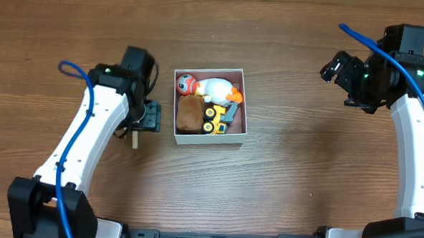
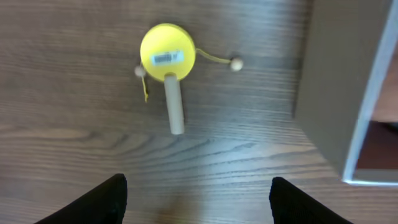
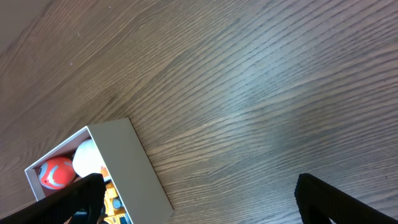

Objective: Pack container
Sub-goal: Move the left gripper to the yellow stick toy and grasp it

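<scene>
The container (image 1: 210,139) is a white-walled square box at the table's middle. It holds a red-and-white ball toy (image 1: 187,84), a white-and-orange duck (image 1: 219,89), a brown plush (image 1: 189,112) and a yellow truck (image 1: 213,120). A yellow rattle drum (image 2: 168,53) with a wooden handle lies on the table left of the box; overhead only its handle end (image 1: 134,138) shows. My left gripper (image 1: 149,118) is above it, open and empty (image 2: 198,199). My right gripper (image 1: 336,67) is open and empty (image 3: 199,199), far right of the box (image 3: 127,167).
The table is dark wood grain. The box's outer wall (image 2: 336,81) stands close to the right of the drum in the left wrist view. Bare wood lies between the box and my right arm.
</scene>
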